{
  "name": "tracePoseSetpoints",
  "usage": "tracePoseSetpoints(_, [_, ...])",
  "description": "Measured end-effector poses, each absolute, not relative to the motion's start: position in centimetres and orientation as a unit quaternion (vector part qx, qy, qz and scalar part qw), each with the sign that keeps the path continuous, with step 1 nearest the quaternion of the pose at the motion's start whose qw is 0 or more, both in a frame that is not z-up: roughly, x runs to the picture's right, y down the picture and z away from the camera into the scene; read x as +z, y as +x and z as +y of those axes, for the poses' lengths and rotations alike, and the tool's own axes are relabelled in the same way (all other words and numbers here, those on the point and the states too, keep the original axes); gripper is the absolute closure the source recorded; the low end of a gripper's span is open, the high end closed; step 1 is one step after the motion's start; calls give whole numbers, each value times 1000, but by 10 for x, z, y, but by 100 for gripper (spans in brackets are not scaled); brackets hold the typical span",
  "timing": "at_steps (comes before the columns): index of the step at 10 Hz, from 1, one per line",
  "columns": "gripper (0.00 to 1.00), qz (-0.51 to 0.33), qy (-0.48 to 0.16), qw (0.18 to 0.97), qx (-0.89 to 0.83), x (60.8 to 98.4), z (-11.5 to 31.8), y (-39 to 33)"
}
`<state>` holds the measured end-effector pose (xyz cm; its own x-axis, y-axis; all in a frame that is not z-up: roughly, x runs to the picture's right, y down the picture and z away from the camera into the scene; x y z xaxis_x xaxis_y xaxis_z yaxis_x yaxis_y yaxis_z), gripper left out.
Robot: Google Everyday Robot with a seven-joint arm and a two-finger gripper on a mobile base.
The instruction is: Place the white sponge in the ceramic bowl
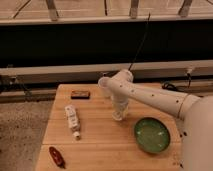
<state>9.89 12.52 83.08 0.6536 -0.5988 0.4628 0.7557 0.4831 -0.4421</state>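
Note:
The ceramic bowl [151, 135] is a wide green dish on the right part of the wooden table [100, 142], and it looks empty. My white arm reaches in from the lower right, bends at an elbow above the table, and points down. The gripper [119, 114] is at the table's middle, low over the wood, a short way up and left of the bowl. The white sponge does not show on its own. The gripper's lower end covers the spot beneath it, and I cannot tell whether it holds anything.
A white labelled bottle [73, 119] lies left of the gripper. A small dark flat object [80, 94] sits near the table's back left. A red object [56, 156] lies at the front left corner. A dark wall with rails runs behind the table.

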Motion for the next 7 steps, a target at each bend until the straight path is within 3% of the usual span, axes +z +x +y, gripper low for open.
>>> tracePoseSetpoints(7, [100,-143,-323,859,-372,812,146,158])
